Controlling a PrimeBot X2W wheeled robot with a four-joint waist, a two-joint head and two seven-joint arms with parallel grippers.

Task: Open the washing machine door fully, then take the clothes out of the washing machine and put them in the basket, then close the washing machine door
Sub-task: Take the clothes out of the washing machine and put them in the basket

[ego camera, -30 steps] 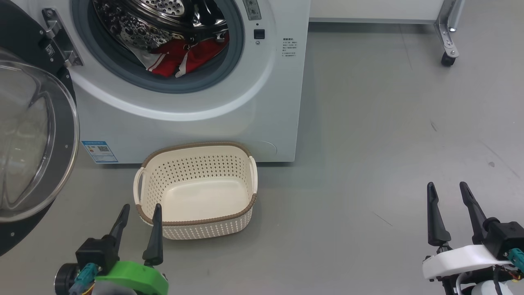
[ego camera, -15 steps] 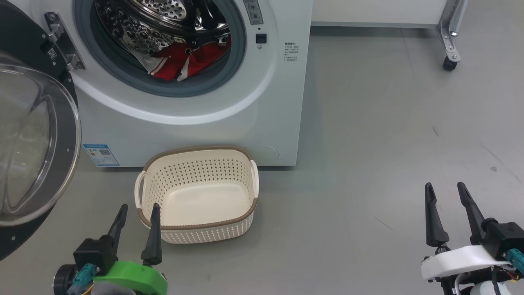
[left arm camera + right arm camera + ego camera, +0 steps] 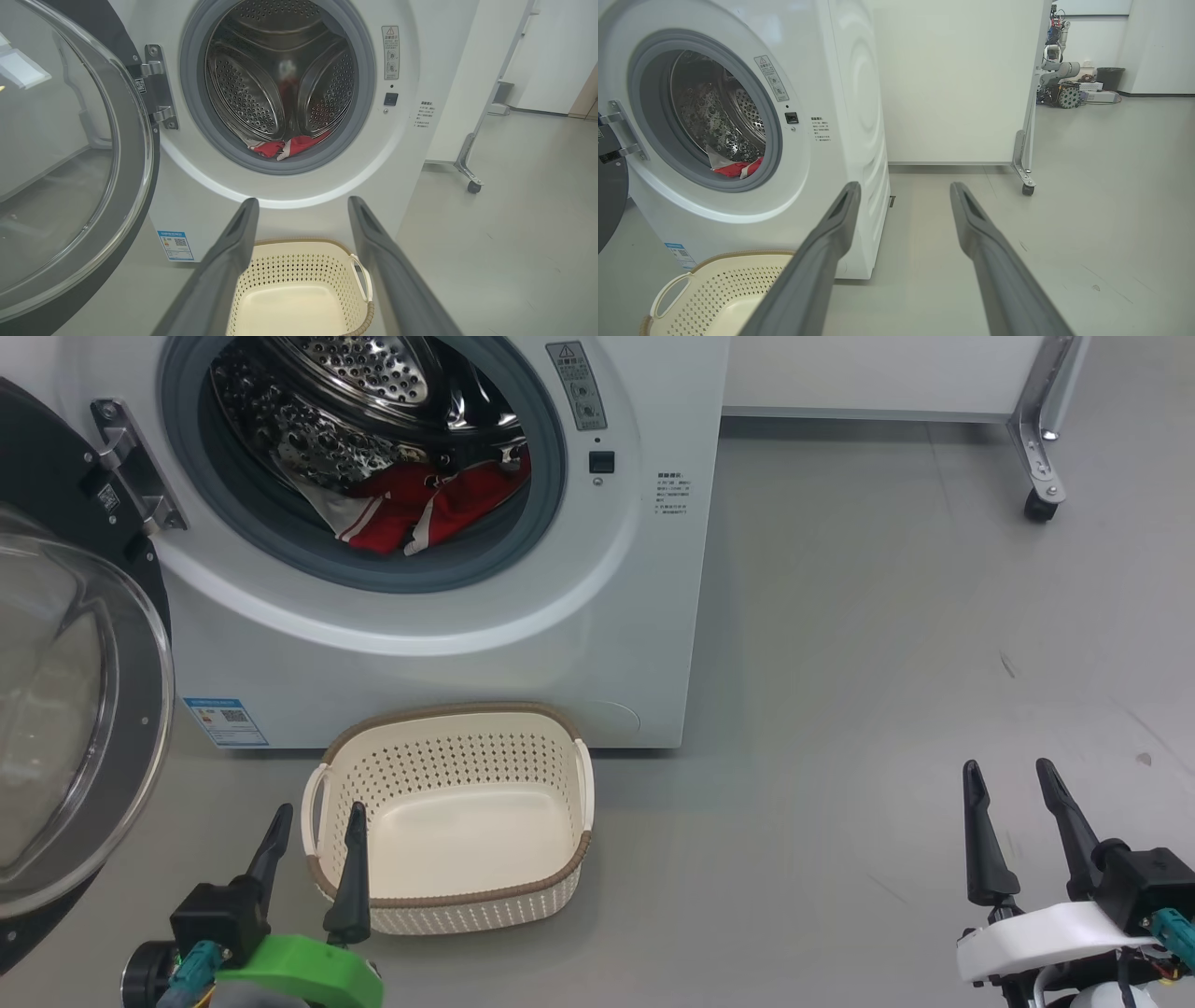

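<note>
Hovering high over the floor (image 3: 840, 663), the left claw (image 3: 320, 807) has its fingers spread apart and holds nothing. The basket (image 3: 448, 761) sits just ahead of it, on the floor well below the fingertips. Beyond the basket stands the washing machine (image 3: 448, 663), with the red clothes (image 3: 420, 509) lying low in its round opening, up and ahead of this claw. The washing machine door (image 3: 56, 709) hangs swung open to that claw's left. Well off to its right, the right claw (image 3: 1007, 765) is likewise spread and empty.

drum (image 3: 373, 392): shiny perforated steel | basket (image 3: 448, 756): matt perforated plastic | clothes (image 3: 439, 504): red cloth | floor (image 3: 887, 663): smooth grey
</note>
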